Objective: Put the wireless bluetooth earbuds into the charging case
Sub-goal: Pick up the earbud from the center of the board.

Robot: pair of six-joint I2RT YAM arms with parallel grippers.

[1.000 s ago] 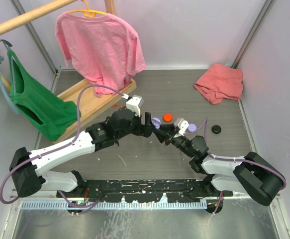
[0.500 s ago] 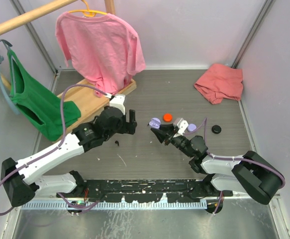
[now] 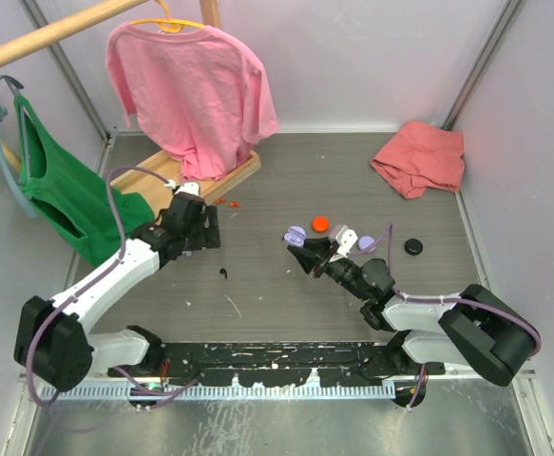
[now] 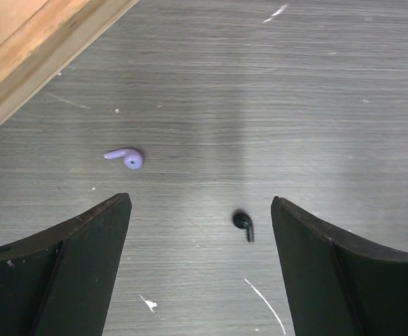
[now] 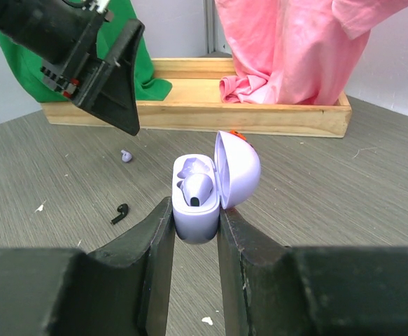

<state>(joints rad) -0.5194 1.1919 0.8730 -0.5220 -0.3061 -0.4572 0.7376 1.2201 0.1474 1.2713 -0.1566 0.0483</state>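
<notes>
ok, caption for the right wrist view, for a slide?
Right gripper holds the open lilac charging case with a seated earbud; a loose lilac earbud and a black earbud lie on the table beyond.

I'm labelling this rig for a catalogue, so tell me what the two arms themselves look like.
Both the left arm and right arm have white link covers between bulky black joints. A lilac cable loops along each. The jaws are plain black, broad and tapered.
</notes>
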